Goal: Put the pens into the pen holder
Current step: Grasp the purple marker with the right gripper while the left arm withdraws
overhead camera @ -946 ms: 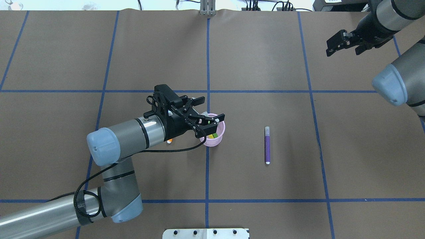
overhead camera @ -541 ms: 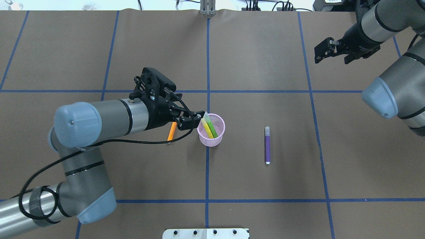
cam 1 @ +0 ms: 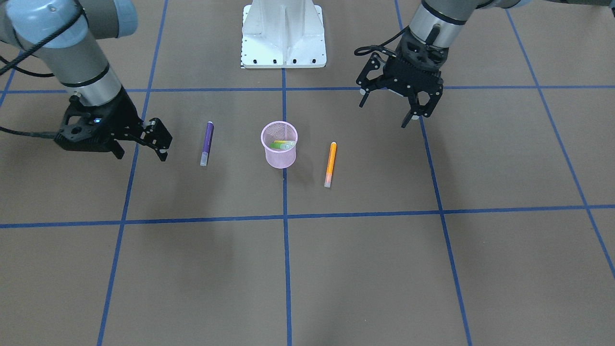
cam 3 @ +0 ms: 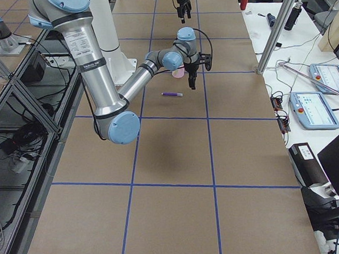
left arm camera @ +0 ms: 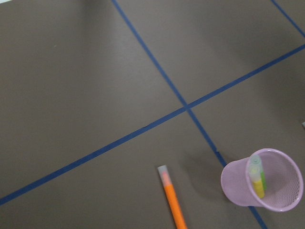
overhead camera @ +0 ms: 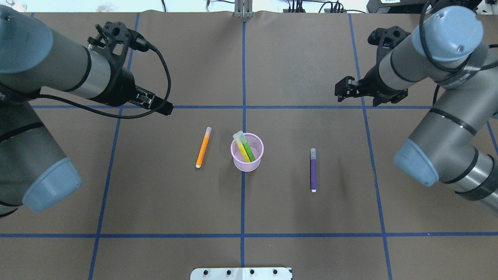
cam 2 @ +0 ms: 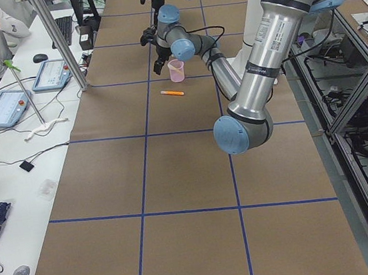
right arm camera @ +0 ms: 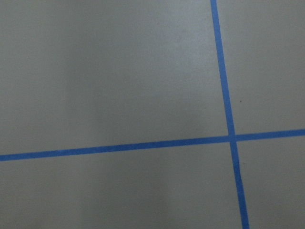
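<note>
Hovering over the bench (overhead camera: 272, 214) with fingers spread and nothing held, the left hand (cam 1: 387, 108) sits at about 10 o'clock from the pen holder (overhead camera: 260, 157) in the overhead view. The right hand (cam 1: 141, 148) is at about 2 o'clock, likewise released and empty. The pink mesh pen holder stands upright near the middle of the bench, on a blue tape line. Inside it are the yellow pen (overhead camera: 242, 147) and the green pen (overhead camera: 249, 152), side by side, with their pale caps leaning on the rim at 11 o'clock. The orange pen (overhead camera: 202, 147) lies flat on the bench at the holder's 9 o'clock, near it but not touching, with its cap pointing to about 1 o'clock. The purple pen (overhead camera: 313, 171) lies flat at the holder's 3 o'clock, farther off, with its length running from 12 to 6. The task looks half done and between picks: two pens are in and two are left. The orange pen is probably the left hand's next target. Picking it up calls for lowering the open fingers astride the barrel, almost to the bench, and closing across its width. The pen must then be tipped upright and released over the free side of the cup.
</note>
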